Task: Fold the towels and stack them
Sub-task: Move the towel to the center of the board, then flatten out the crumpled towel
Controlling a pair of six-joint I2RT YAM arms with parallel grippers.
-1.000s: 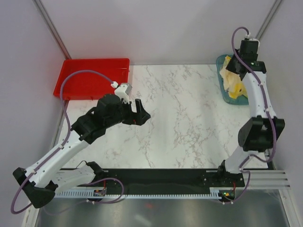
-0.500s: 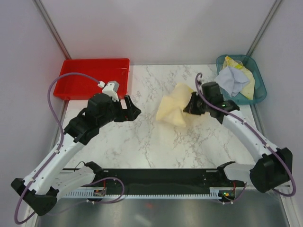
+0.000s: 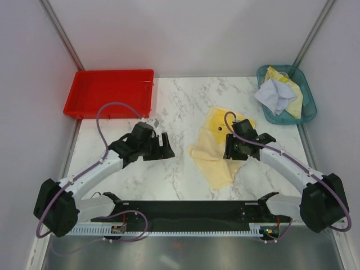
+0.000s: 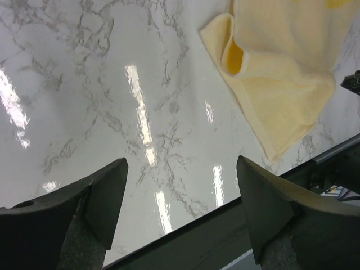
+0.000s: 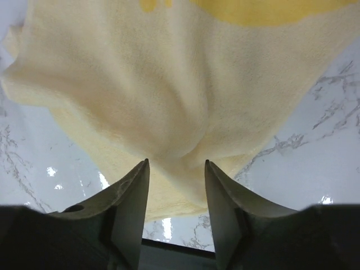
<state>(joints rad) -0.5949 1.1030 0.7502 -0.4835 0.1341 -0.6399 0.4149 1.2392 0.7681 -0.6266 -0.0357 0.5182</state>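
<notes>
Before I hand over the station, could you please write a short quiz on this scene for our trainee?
1. True or false: the left tool hangs open over bare table.
2. How is the cream towel placed? A rolled into a tube; B lying rumpled on the table; C hanging in the air.
3. Which tool is right above that towel?
Key: 1 true; 2 B; 3 the right tool, half open and closing.
</notes>
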